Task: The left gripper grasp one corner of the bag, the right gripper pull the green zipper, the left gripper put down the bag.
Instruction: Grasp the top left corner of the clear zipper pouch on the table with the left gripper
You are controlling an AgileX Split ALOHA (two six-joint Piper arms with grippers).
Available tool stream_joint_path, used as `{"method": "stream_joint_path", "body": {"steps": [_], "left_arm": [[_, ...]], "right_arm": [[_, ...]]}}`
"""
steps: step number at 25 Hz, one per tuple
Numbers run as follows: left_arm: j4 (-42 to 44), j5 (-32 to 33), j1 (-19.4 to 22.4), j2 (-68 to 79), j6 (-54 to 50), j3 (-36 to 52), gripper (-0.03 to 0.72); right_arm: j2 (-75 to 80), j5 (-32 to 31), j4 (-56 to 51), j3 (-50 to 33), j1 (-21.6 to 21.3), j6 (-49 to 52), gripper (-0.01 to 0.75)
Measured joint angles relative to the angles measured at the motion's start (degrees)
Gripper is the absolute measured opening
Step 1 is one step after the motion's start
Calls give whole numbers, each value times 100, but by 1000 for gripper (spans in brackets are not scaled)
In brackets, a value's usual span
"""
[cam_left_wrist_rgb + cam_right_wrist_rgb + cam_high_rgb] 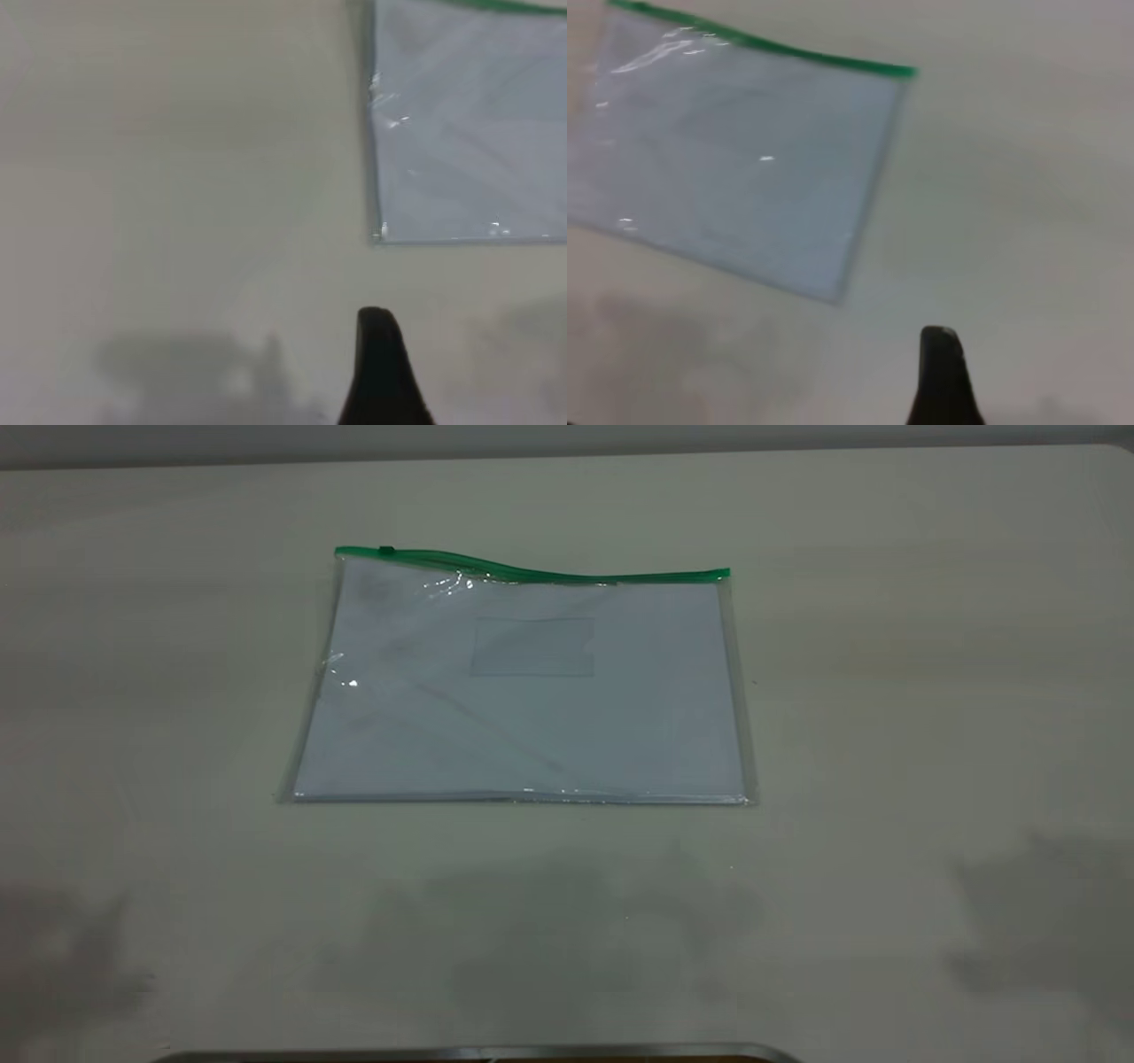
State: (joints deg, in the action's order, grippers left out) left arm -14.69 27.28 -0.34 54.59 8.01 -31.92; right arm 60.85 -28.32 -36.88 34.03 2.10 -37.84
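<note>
The bag (523, 691), a clear flat pouch with white paper inside, lies flat on the table (886, 691). Its green strip (532, 569) runs along the far edge, with the green zipper (386, 550) near the left end. The corner of the bag (340, 554) beside the slider rests on the table. Neither arm appears in the exterior view. In the left wrist view, my left gripper (379, 354) shows as one black tip above bare table, short of the bag (469, 124). My right gripper (943, 363) likewise hovers apart from the bag (744, 168), whose green strip (788, 51) shows.
A metal edge (478, 1052) crosses the bottom of the exterior view. Arm shadows fall on the table at the near left (62, 957) and near right (1045, 921). The table's far edge (567, 456) meets a wall.
</note>
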Motion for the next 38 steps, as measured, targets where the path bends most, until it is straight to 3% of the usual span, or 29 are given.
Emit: {"method": "stream_joint_path", "body": {"steps": [9, 15, 21, 26, 38], "left_arm": [[0, -162, 0, 2546, 589, -1417, 575], [-7, -213, 68, 3873, 797, -2115, 575], [-6, -225, 240, 5074, 977, -2959, 576], [-121, -179, 245, 5946, 1176, -3817, 576], [-2544, 391, 245, 7904, 3869, -5614, 576]], "right_arm": [[2197, -554, -3349, 1074, 0, -3156, 579], [3190, -705, -4526, 1649, 398, -4381, 579], [4051, -708, -4653, 2252, 1114, -4490, 579], [4680, -711, -4787, 2726, 1447, -4490, 579], [5210, -704, -5000, 3255, 1520, -4419, 579]]}}
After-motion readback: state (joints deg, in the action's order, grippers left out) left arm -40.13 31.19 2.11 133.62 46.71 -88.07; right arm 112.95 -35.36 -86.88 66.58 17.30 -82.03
